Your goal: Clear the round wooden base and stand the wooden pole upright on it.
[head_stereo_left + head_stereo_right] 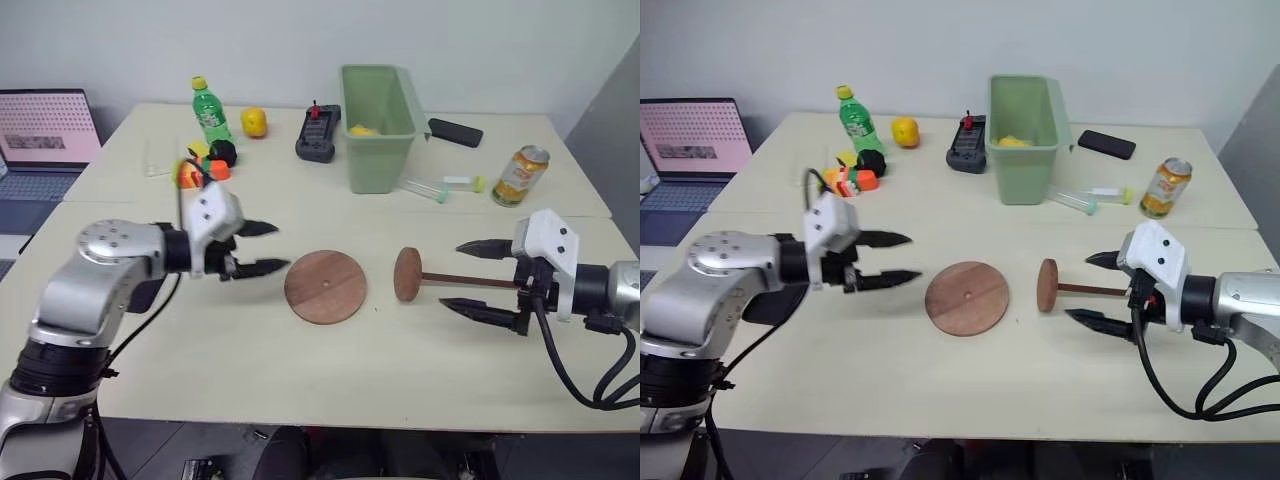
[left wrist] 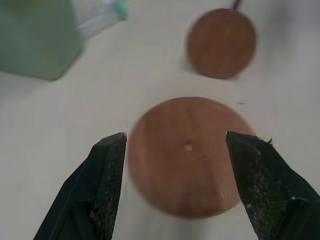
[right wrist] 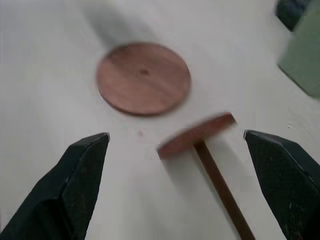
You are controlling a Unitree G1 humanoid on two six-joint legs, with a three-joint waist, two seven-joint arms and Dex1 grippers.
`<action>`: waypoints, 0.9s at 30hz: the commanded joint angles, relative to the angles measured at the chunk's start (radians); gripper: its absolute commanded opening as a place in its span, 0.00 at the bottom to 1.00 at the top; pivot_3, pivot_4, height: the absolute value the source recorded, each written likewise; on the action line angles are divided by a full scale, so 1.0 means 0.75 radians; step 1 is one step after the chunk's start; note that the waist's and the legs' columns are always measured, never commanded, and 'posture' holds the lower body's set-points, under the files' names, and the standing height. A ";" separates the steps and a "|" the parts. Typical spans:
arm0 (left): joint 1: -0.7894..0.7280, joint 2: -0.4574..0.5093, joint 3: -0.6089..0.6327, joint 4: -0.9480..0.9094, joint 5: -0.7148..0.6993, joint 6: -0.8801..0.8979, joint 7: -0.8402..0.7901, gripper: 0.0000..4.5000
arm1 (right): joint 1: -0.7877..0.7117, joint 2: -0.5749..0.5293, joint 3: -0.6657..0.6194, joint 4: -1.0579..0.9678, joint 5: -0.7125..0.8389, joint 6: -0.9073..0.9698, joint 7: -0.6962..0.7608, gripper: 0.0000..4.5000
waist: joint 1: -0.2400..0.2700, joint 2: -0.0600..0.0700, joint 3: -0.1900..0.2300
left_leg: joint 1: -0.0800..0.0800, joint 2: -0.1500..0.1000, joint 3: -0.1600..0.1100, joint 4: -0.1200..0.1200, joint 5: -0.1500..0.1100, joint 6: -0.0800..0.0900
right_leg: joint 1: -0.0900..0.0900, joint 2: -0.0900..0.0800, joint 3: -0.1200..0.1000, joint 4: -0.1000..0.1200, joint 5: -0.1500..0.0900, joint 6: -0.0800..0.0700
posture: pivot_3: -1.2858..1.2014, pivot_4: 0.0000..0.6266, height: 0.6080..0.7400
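- The left gripper [image 1: 262, 248] hovers above the table [image 1: 300, 370], fingers spread and empty, pointing toward the round wooden base [image 1: 325, 287] just beside its tips.
- The right gripper [image 1: 478, 279] is spread wide and grasps nothing; its two fingers sit on either side of the shaft of the wooden pole [image 1: 455, 279] without touching it.
- The round wooden base lies flat near the table's middle, its top bare, with a small centre hole showing.
- The wooden pole lies on its side to the right of the base, its fixed disc [image 1: 407, 274] on edge, facing the base and apart from it.
- Farther back stand a green bin [image 1: 377, 128], a green bottle [image 1: 209, 110], a yellow fruit [image 1: 254, 122], a black device [image 1: 318, 133], a drink can [image 1: 521, 175], a clear tube [image 1: 428, 188] and a phone [image 1: 455, 132].
- A laptop [image 1: 45, 130] sits off to the left.
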 commanded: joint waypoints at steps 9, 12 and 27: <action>-0.204 -0.147 -0.239 -0.038 0.160 -0.103 -0.060 0.73 | -0.520 0.015 0.712 0.361 -0.509 -0.044 0.255 1.00 | 0.000 0.003 0.003 | -0.001 0.001 0.001 0.001 0.000 0.000 | -0.002 0.004 0.002 -0.002 0.000 0.000 | 0.52 0.24 1.00; -0.204 -0.174 -0.258 -0.032 0.190 -0.130 -0.060 0.73 | -0.652 0.046 0.856 0.501 -0.638 -0.082 0.362 1.00 | 0.000 0.003 0.003 | -0.003 0.001 0.000 0.002 0.000 0.000 | -0.003 0.003 0.001 -0.002 0.000 0.000 | 0.52 0.24 1.00; -0.139 -0.264 -0.311 -0.010 0.337 -0.215 0.022 0.74 | -1.133 0.340 1.211 1.201 -1.073 -0.395 0.874 0.83 | 0.000 0.004 0.004 | -0.003 0.000 -0.001 0.002 0.001 -0.001 | -0.003 -0.002 0.000 -0.002 0.000 0.000 | 0.52 0.24 1.00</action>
